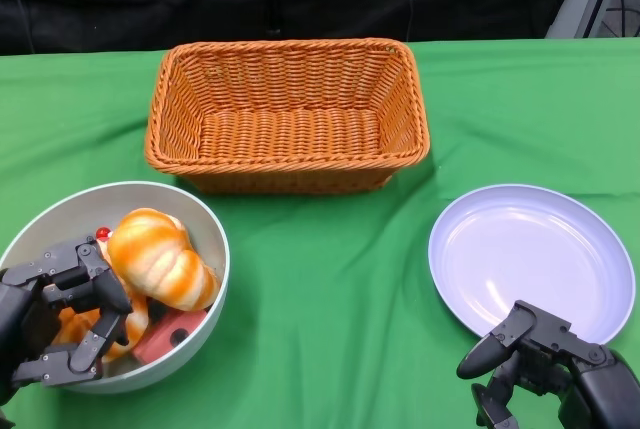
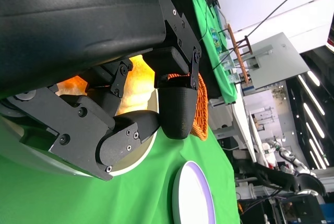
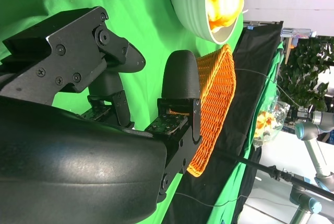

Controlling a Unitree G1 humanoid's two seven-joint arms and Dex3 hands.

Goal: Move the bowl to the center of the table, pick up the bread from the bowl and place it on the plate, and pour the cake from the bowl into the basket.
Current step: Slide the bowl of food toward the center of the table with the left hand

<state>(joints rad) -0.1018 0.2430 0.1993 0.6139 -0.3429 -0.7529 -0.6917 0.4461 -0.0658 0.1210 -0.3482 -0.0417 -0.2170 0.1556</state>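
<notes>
Nearest, the left hand point(image 1: 55, 314) reaches over the bowl point(image 1: 205, 234), which sits at the table's left-front w/ bread point(image 1: 160, 259) on top & cake point(image 1: 170, 334) under it; a rim-only grip could slip or tip the bowl during the slide to center, spilling both early. The right hand point(image 1: 545, 364) hangs nearly closed, holding nothing, beside the plate point(image 1: 530, 259) at right-front, close enough to nudge it. Farthest, the basket point(image 1: 288, 114) is mid-table at the back, roughly where the bowl must pass, so a bump seems possible; no brands, labels or readable writing anywhere.

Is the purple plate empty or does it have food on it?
Empty. The plate shows only its bare purple surface; the bread sits in the bowl.
</notes>
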